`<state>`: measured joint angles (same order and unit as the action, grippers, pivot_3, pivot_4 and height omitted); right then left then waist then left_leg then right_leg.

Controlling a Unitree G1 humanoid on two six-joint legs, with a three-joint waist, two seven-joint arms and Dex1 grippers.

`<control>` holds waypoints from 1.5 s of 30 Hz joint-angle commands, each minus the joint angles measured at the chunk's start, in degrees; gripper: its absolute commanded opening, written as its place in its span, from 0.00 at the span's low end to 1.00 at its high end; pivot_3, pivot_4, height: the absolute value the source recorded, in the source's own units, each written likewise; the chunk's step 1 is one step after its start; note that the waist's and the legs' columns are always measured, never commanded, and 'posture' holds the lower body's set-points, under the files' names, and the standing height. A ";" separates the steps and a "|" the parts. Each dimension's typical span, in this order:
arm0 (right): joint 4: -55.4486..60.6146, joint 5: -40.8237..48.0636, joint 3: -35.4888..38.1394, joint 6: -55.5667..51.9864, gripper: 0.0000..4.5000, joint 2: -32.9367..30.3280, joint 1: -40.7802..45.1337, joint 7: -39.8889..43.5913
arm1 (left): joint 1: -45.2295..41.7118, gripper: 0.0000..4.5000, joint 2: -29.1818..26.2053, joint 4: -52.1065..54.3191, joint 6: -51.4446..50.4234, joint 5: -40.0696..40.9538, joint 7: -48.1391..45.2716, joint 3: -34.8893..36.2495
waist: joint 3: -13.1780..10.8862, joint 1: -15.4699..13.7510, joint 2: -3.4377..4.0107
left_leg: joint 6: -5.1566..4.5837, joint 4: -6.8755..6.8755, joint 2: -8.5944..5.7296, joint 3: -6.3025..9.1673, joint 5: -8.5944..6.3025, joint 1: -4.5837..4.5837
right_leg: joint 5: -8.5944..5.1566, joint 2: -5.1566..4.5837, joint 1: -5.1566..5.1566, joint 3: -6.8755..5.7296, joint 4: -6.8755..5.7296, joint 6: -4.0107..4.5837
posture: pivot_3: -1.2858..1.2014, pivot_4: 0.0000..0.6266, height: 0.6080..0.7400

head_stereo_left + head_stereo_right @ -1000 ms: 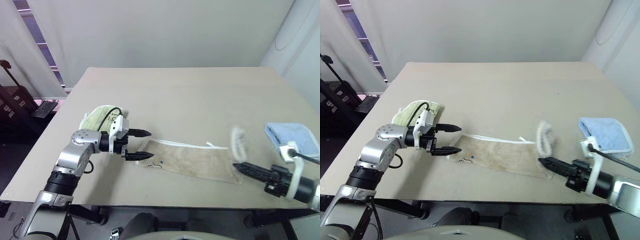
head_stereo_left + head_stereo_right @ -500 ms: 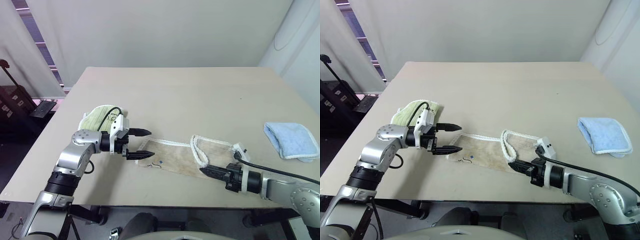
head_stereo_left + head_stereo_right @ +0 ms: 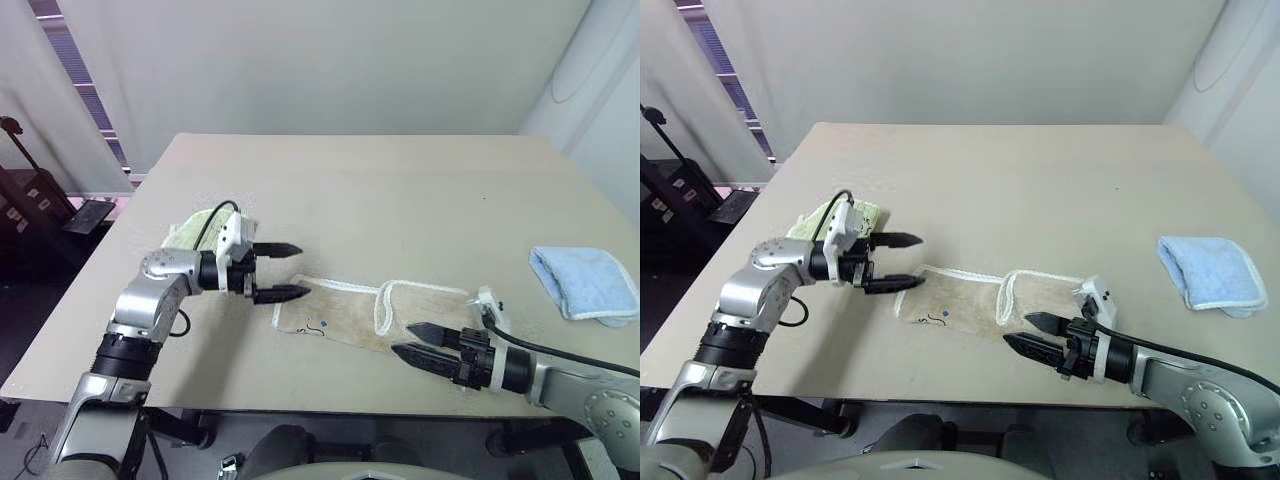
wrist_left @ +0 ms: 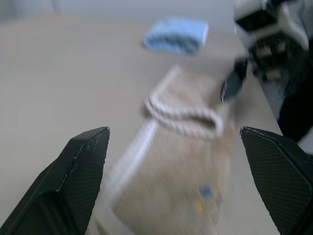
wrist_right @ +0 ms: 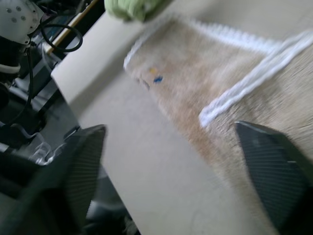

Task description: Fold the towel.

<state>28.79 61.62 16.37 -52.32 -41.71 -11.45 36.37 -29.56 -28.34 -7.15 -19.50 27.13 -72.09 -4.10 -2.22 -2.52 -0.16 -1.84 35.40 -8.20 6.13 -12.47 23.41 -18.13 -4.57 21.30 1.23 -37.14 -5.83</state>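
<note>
Folding is under way: the towel (image 3: 375,312) lies flat on the counter (image 3: 400,190) toward its near edge, at about 6 o'clock from the counter's middle, with its right-hand end already doubled over so that a loop of white edging (image 3: 385,305) rests on the tan cloth. The right gripper (image 3: 428,343) hovers at the towel's near right corner with its fingers spread apart and nothing between them, so the fold appears just laid down. The left gripper (image 3: 283,270) is poised at the towel's 9 o'clock end, fingers wide apart and empty. Next, judging from this layout, a free end must be pinched and carried across again. No containers are present; a blue folded cloth (image 3: 587,282) lies at 3 o'clock and a pale green one (image 3: 845,215) at 9 o'clock
</note>
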 commanded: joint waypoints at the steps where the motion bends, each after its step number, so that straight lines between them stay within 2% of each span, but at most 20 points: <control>1: -1.66 -0.71 8.63 6.17 1.00 3.15 2.73 -5.07 | -4.69 1.00 4.55 -1.52 -0.20 0.02 2.34 -1.29 | 0.02 0.02 -0.05 | 0.00 0.07 0.00 0.00 0.00 0.00 | 0.03 0.00 -0.03 0.00 -0.01 -0.04 | 0.52 0.00 1.00; 3: -3.38 -1.40 9.19 6.31 1.00 3.73 3.27 -5.79 | -6.38 1.00 6.89 -3.62 0.60 -1.08 2.20 -2.45 | 0.02 0.09 -0.06 | 0.00 0.17 -0.02 -0.01 0.00 0.00 | 0.08 0.01 -0.07 0.00 -0.01 -0.10 | 0.52 0.00 1.00; 4: -3.57 -2.85 9.00 8.02 1.00 4.25 2.84 -4.93 | -6.89 0.92 8.57 -5.64 2.08 -1.12 0.72 -3.16 | 0.03 0.11 -0.07 | 0.00 0.18 -0.02 -0.01 0.00 0.00 | 0.09 0.01 -0.07 0.00 -0.01 -0.10 | 0.52 0.00 1.00; 5: -3.51 -3.92 8.82 9.39 0.91 4.65 2.47 -4.21 | -7.15 0.86 9.66 -7.08 3.22 -1.13 -0.39 -3.52 | 0.03 0.11 -0.07 | -0.01 0.18 -0.02 0.00 0.00 0.00 | 0.09 0.02 -0.06 0.00 -0.02 -0.10 | 0.52 0.00 1.00; 6: -4.23 -5.09 8.33 10.68 0.86 5.38 2.60 -3.90 | -7.55 0.78 11.04 -9.71 6.01 -2.42 -1.71 -4.75 | 0.03 0.25 -0.05 | -0.01 0.17 -0.01 0.00 0.00 0.00 | 0.09 0.02 -0.03 -0.01 -0.04 -0.11 | 0.52 0.00 1.00; 10: -7.73 -8.61 6.20 13.73 0.55 8.64 4.65 -3.84 | -10.17 0.46 17.23 -22.14 17.08 -8.89 -4.80 -9.80 | 0.05 0.17 0.00 | -0.02 0.16 0.00 0.00 0.02 -0.01 | 0.11 0.04 0.02 0.00 -0.11 -0.14 | 0.52 0.00 1.00; 15: -11.35 -13.58 1.92 17.09 0.14 10.54 4.01 -0.49 | -13.36 0.04 24.85 -33.74 25.69 -14.53 -2.94 -12.34 | 0.02 0.16 -0.05 | -0.02 0.28 -0.01 0.00 0.00 0.03 | 0.12 0.03 0.00 0.00 -0.11 -0.15 | 0.52 0.00 1.00; 16: -11.90 -14.38 1.18 17.68 0.06 10.77 3.77 0.16 | -13.81 0.00 26.00 -35.67 27.33 -15.55 -2.36 -12.59 | 0.03 0.12 -0.05 | -0.02 0.29 -0.02 0.00 0.00 0.04 | 0.13 0.03 0.00 0.00 -0.11 -0.16 | 0.52 0.00 1.00; 17: -12.77 -15.50 0.34 18.12 0.01 10.92 3.56 0.60 | -14.16 0.00 27.16 -37.44 28.76 -16.45 -1.70 -12.74 | 0.03 0.15 -0.05 | -0.02 0.30 -0.02 0.00 0.00 0.04 | 0.14 0.03 -0.02 -0.01 -0.10 -0.18 | 0.52 0.00 1.00; 21: -17.99 -22.01 -3.67 20.93 0.01 12.37 4.37 0.01 | -14.99 0.00 31.94 -45.23 34.11 -22.40 5.24 -14.63 | 0.04 0.19 -0.04 | -0.03 0.32 -0.02 0.01 0.00 0.03 | 0.21 0.04 -0.02 -0.01 -0.11 -0.32 | 0.52 0.00 1.00; 24: -21.30 -25.74 -5.59 22.53 0.01 13.30 5.11 -0.63 | -14.11 0.00 32.65 -48.66 38.68 -27.82 6.68 -18.13 | 0.06 0.22 0.00 | -0.03 0.34 -0.03 0.01 0.00 0.03 | 0.23 0.05 0.00 -0.01 -0.18 -0.34 | 0.52 0.00 1.00; 28: -25.36 -32.04 -9.76 25.16 0.01 14.10 5.69 -0.77 | -13.00 0.00 32.39 -51.39 38.25 -31.75 6.01 -21.03 | 0.19 0.30 -0.03 | -0.01 0.41 -0.03 0.03 0.00 -0.04 | 0.24 0.09 -0.04 0.00 -0.29 -0.33 | 0.52 0.00 1.00; 34: -24.71 -32.53 -9.56 25.50 0.01 14.54 6.24 0.69 | -12.06 0.00 33.29 -48.15 32.75 -27.07 -0.21 -17.39 | 0.32 0.37 -0.04 | -0.01 0.65 -0.02 0.10 -0.03 -0.14 | 0.24 0.13 -0.32 -0.05 -0.29 -0.28 | 0.52 0.00 1.00; 38: -19.59 -26.46 -5.52 23.27 0.01 13.69 5.53 3.66 | -12.68 0.00 33.24 -43.43 27.29 -21.58 -2.02 -12.44 | 0.30 0.31 0.01 | -0.02 0.65 -0.02 0.12 -0.02 -0.10 | 0.25 0.13 -0.26 -0.07 -0.30 -0.27 | 0.52 0.00 1.00; 45: -10.42 -18.92 -1.33 18.20 0.01 11.31 4.77 5.34 | -10.99 0.00 25.67 -26.90 14.42 -13.87 -7.02 -7.60 | 0.27 0.37 0.08 | -0.03 0.56 -0.02 0.15 -0.02 0.05 | 0.26 0.14 0.03 -0.06 -0.38 -0.33 | 0.52 0.00 1.00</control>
<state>14.99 40.37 13.01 -33.53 -29.90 -7.20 41.38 -40.72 -1.59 -38.66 -2.29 10.46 -77.94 -13.67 -1.94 -2.16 -0.08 -1.86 35.95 -8.22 6.30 -12.49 23.45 -17.86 -4.43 21.33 1.17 -37.53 -6.15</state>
